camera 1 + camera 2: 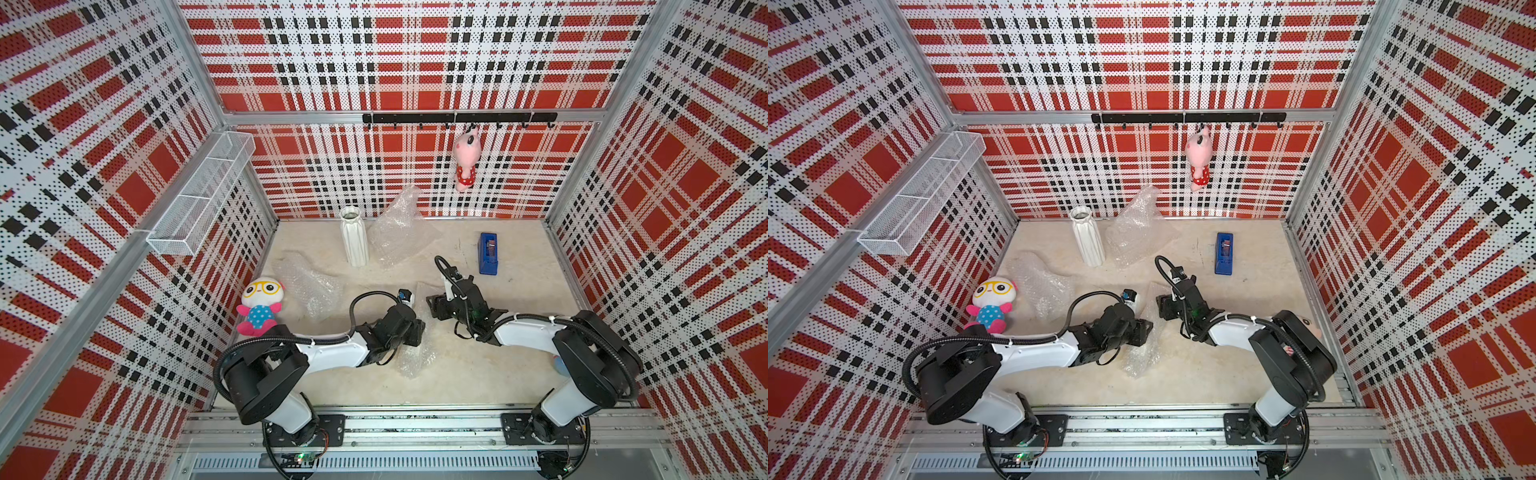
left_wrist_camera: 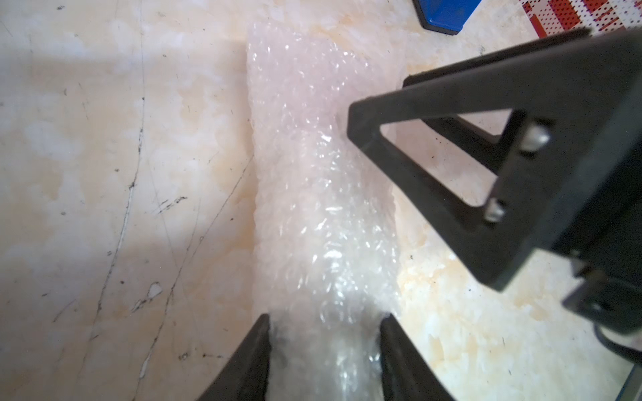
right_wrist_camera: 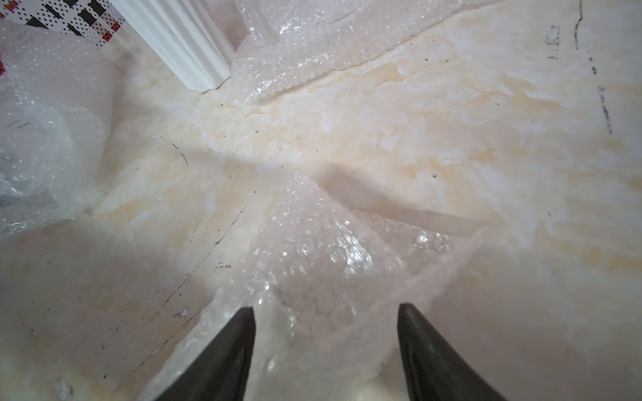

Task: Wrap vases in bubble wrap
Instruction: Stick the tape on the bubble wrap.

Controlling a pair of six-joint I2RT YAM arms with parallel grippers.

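Observation:
A tall white ribbed vase (image 1: 354,237) (image 1: 1088,239) stands upright near the back wall; its base also shows in the right wrist view (image 3: 184,38). A long roll of bubble wrap (image 1: 415,353) (image 2: 323,208) lies mid-table between both arms. My left gripper (image 1: 419,328) (image 2: 326,323) is shut on the middle of the roll, a finger pressing each side. My right gripper (image 1: 432,309) (image 3: 324,312) is over the far end, jaws apart, with loose wrap (image 3: 323,257) lying between them. Whether anything is inside the roll I cannot tell.
Two more crumpled bubble wrap bundles (image 1: 397,232) lie by the vase and at the left (image 1: 309,289). A blue tape dispenser (image 1: 488,253) sits back right. A plush doll (image 1: 259,305) sits front left. A wire basket (image 1: 199,195) hangs on the left wall.

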